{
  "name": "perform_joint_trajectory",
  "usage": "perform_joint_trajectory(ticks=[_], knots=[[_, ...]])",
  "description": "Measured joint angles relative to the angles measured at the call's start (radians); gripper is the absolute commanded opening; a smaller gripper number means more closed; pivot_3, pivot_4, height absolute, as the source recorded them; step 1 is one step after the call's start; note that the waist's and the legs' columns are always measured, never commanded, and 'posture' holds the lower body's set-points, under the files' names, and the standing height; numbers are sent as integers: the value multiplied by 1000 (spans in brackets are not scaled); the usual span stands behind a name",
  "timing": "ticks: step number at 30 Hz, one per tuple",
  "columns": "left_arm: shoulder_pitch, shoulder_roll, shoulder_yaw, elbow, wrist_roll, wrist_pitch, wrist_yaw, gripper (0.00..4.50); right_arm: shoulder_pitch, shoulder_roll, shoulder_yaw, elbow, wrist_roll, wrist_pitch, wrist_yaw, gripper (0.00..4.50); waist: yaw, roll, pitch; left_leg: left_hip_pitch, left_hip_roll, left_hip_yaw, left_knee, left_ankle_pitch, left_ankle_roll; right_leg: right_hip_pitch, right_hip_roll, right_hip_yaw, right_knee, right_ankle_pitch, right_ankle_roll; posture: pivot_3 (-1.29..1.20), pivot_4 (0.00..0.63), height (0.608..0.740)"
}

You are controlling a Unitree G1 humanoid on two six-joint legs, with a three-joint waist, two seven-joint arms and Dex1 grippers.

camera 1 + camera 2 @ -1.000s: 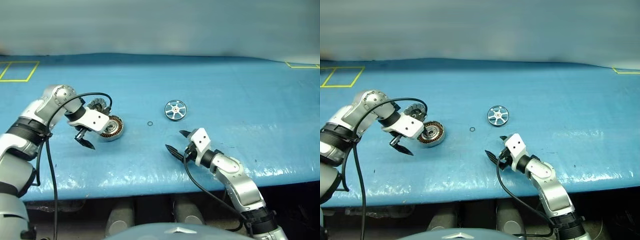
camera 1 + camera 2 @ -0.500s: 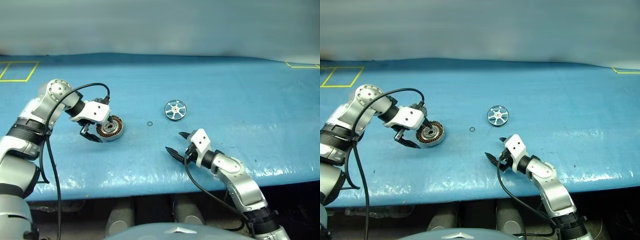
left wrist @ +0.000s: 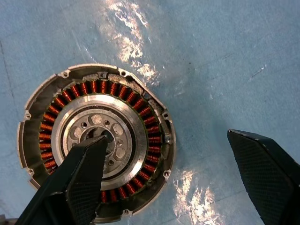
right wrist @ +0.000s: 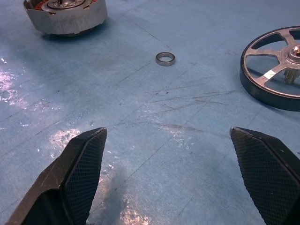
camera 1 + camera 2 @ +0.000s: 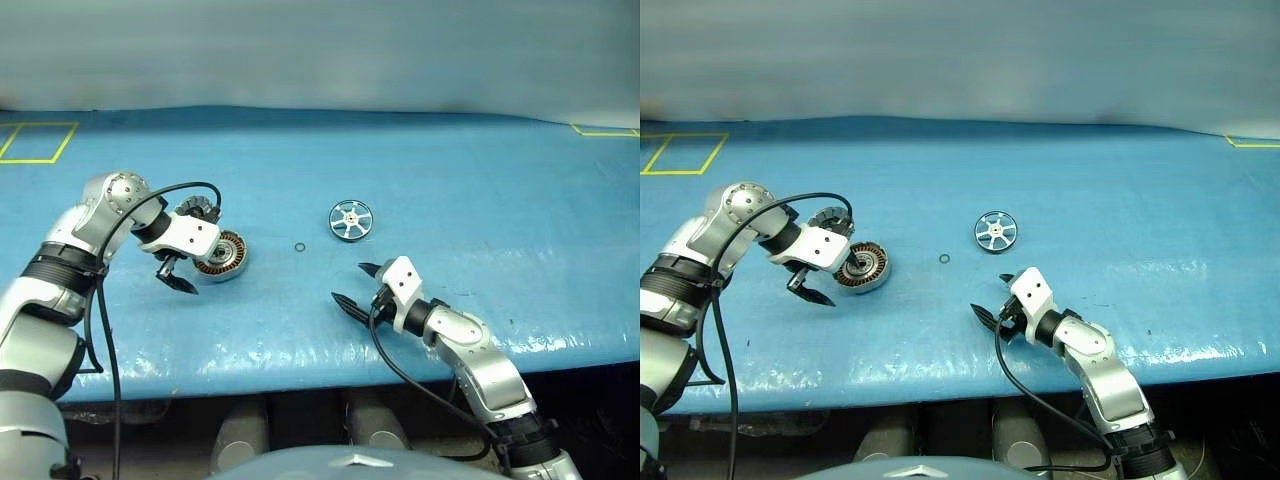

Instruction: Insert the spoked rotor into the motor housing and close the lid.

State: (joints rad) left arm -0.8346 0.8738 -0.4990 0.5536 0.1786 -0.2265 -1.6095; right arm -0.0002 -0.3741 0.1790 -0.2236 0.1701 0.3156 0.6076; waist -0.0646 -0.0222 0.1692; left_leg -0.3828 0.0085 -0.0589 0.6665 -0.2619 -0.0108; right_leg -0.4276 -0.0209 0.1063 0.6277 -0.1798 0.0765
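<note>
Under left pincer [image 3: 173,183], fingers apart, motor housing [image 3: 96,140], copper windings, dark centre

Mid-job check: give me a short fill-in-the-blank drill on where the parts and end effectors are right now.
1. The rotor lies on the ____ mat, not in the housing.
2. The left end effector hangs over the ____ with its fingers open.
3. Between housing and rotor lies a tiny ____.
4. The right end effector is open and holds ____.

Missing words: blue; housing; ring; nothing
</note>
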Motion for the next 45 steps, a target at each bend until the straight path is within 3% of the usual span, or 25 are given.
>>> perform_joint_trajectory(ticks=[11, 17, 18, 22, 28, 34, 45], knots=[[3, -39, 0, 35, 39, -20, 20, 4500, -10, 2, -1, 0, 0, 0, 0, 4439, -2, 0, 0, 1, 0, 0, 0, 0, 0, 0, 0, 0, 0, 0, 0, 0, 150, 740], [3, -48, 4, 67, 61, -49, 61, 2968, -15, 3, -1, 0, 0, 0, -1, 4500, -5, 0, -1, 3, 0, 1, 0, 0, 0, 2, 0, 0, 1, 0, 0, 0, 150, 740], [3, -48, 5, 67, 67, -53, 66, 2968, -14, 2, -1, 0, 0, 0, -1, 4500, -6, 0, -1, 3, 0, 1, 0, 0, 0, 2, 0, 0, 1, 0, 0, 0, 150, 740], [1, -47, 9, 68, 79, -68, 58, 2097, -12, -3, -4, 0, 0, 0, -2, 4500, -8, 1, -1, 4, 0, 1, 0, 0, 0, 2, 0, 1, 2, 0, 0, 0, 150, 740], [3, -56, 15, 70, 84, -126, 60, 2098, -12, -8, -11, -1, 0, 0, -2, 4500, -4, 1, -1, 4, 0, 1, 0, 0, 0, 3, 0, 1, 2, 0, 0, 0, 150, 740], [24, -111, 7, -50, 37, -147, 4, 2098, -13, -19, -13, 0, 0, 0, 5, 4500, 11, 0, -1, 1, -1, 0, 0, 0, 0, 2, -1, 1, -1, 0, 1, 0, 150, 740], [-47, -133, -109, -48, 42, -398, 0, 2098, -12, -29, -25, 2, -1, -2, 6, 4500, 5, 0, -1, 1, -1, 1, 1, 0, 0, 2, 0, 1, 0, 0, 1, 0, 150, 740]])
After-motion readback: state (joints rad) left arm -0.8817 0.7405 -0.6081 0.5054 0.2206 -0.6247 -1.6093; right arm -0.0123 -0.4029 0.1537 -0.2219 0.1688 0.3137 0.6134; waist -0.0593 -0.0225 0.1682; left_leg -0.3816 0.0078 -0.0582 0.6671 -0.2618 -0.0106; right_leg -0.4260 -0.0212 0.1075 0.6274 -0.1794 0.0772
